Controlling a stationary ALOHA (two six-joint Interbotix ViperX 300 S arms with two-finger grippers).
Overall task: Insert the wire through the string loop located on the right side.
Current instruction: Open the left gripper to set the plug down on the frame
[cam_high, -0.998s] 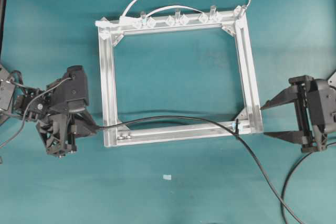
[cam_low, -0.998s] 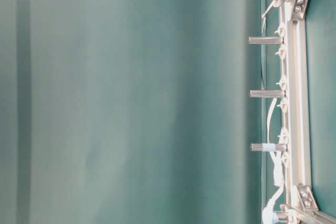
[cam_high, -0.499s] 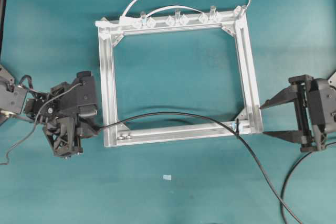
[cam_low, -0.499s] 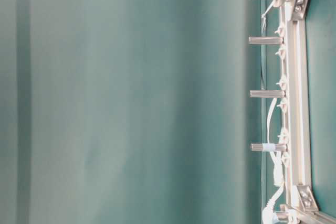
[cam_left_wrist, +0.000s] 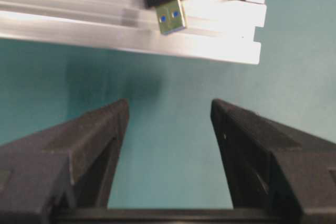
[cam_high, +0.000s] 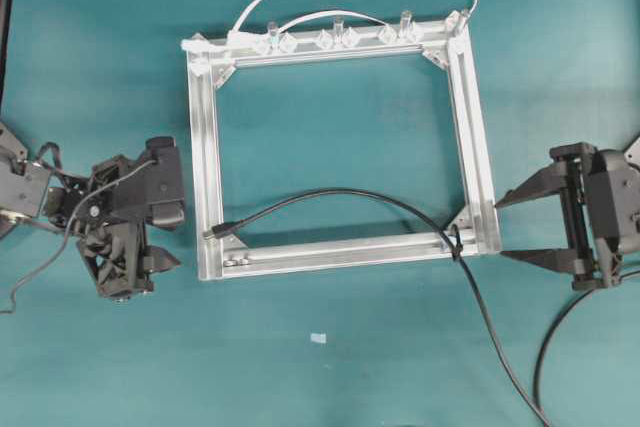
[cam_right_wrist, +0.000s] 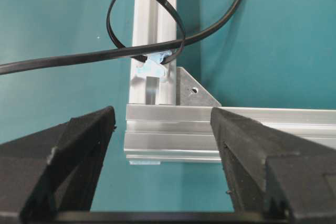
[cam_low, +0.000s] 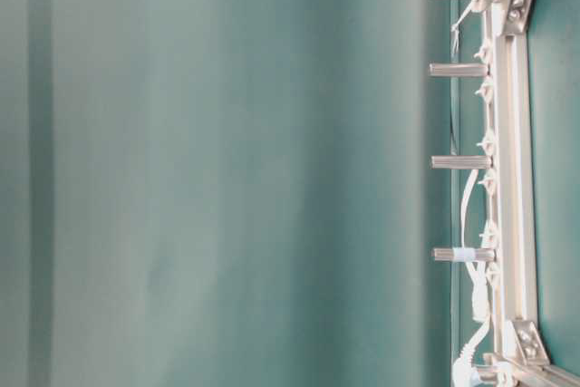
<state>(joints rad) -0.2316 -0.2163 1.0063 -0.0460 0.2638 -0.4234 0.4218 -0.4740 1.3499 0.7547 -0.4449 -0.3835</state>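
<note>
Now left gripper spread, wire released, its plug fallen onto frame, right gripper unchanged, spread

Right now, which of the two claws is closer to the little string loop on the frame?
Right. The right gripper sits just beside the string loop; the left gripper is across the frame.
</note>
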